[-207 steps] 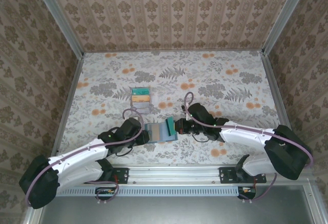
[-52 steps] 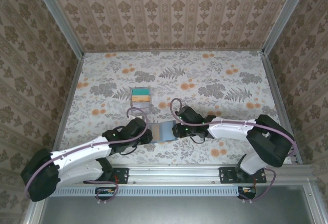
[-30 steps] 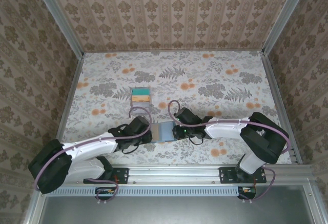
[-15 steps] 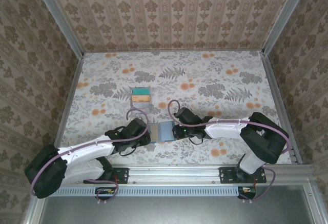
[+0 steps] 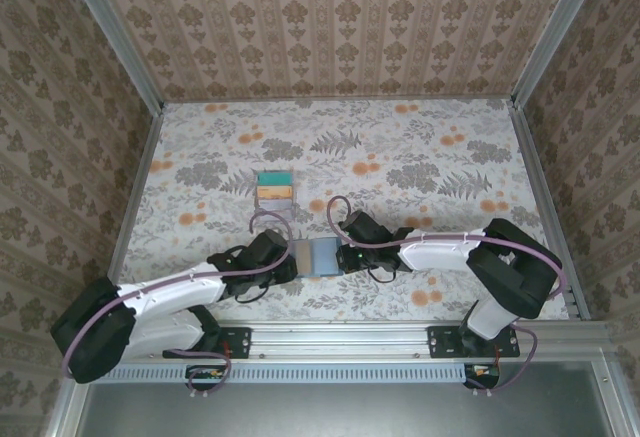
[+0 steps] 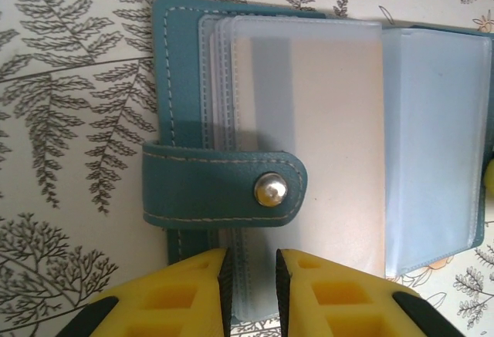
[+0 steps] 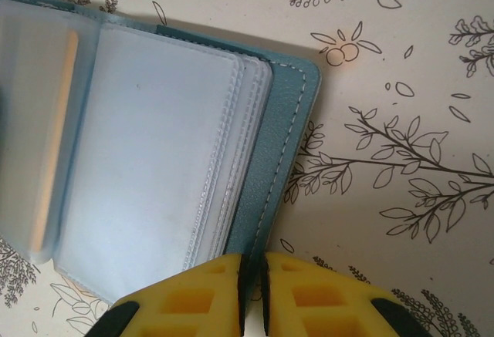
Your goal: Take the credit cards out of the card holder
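Teal outside and lined with clear sleeves, the card holder (image 5: 315, 255) is laid open on the floral table (image 5: 420, 157), low and centre in the overhead view. It is flanked by both arms, apparently so that it lies spread flat while the sleeves are worked. In the right wrist view the right gripper (image 7: 252, 264) is nipped almost closed on the stitched cover edge at the bottom of the frame, evidently to anchor that half. In the left wrist view the left gripper (image 6: 251, 264) is seen with its fingers a little apart and the sleeve edges running between them, below the snap strap (image 6: 231, 189); whether they are clamped cannot be told. Counted are 1 holder, 2 grippers and 2 cards set out above and left of the holder, 1 teal card (image 5: 272, 178) and 1 orange card (image 5: 274, 194). 1 orange-edged card (image 7: 52, 144) sits in a sleeve at the left of the right wrist view.
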You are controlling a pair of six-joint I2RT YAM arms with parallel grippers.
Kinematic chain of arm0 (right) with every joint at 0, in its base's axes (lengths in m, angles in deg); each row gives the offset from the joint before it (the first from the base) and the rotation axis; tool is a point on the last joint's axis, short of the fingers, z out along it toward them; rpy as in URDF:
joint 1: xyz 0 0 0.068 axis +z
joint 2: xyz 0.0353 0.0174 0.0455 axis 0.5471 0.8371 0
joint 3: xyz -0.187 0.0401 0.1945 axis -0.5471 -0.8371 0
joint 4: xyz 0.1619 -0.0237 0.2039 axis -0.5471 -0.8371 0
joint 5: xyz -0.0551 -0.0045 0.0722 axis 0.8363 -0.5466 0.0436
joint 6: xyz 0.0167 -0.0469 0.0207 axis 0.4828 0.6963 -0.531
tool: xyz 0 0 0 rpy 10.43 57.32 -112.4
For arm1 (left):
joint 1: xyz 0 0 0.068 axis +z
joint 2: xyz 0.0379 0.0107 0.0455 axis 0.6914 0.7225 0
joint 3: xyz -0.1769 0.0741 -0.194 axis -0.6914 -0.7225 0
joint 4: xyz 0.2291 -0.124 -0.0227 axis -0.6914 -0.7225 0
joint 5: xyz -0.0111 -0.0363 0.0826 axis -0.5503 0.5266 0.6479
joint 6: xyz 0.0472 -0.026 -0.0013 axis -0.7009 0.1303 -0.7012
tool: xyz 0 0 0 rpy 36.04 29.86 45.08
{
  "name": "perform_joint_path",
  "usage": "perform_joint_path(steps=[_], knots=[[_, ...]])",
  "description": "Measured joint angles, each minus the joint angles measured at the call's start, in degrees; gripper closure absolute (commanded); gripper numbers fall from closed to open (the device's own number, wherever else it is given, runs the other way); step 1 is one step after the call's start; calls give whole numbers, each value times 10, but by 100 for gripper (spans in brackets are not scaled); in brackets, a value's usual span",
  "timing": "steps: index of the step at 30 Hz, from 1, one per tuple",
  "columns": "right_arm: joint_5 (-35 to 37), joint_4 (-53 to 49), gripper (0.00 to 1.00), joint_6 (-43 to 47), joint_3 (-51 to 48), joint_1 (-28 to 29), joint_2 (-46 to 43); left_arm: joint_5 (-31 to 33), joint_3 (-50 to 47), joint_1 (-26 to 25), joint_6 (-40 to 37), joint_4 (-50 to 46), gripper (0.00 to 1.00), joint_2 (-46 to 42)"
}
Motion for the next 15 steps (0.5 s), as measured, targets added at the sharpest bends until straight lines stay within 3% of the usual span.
perform_joint_path(steps=[12, 15], knots=[[0, 0, 83, -5, 0, 1, 1, -23, 0, -1, -16, 31, 39, 0], [0, 0, 83, -5, 0, 1, 1, -28, 0, -1, -17, 36, 36, 0]])
